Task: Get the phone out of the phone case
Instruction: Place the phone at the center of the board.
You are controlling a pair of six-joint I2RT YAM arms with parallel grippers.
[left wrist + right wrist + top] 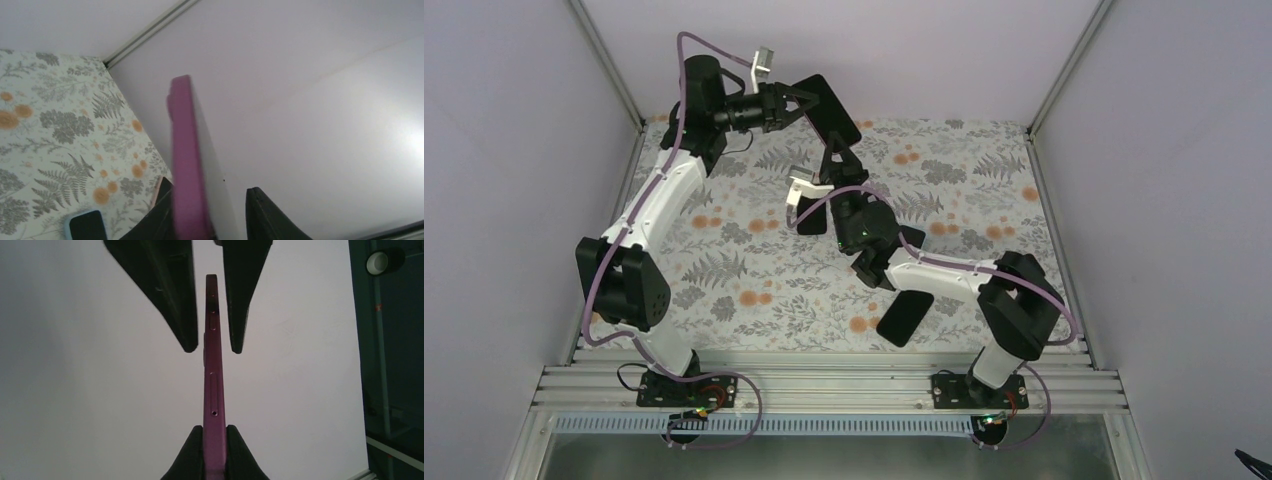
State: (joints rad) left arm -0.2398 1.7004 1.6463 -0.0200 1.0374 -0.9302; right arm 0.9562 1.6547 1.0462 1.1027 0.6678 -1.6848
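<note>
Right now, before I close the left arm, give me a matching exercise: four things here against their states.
Things:
1. right gripper
2. left gripper
3. purple phone
4. dark flat item

States:
A. lying on the tablecloth
B. open, fingers either side of the phone
C. shut on the phone's end
D. held up off the table

Pairs: 1-C, 2-B, 3-D, 4-A

The phone (213,390) is magenta-purple along its edge; the tablecloth (754,280) is pale with grey ferns and orange blossoms.

White-black arms (664,190), purple cables (681,80)
</note>
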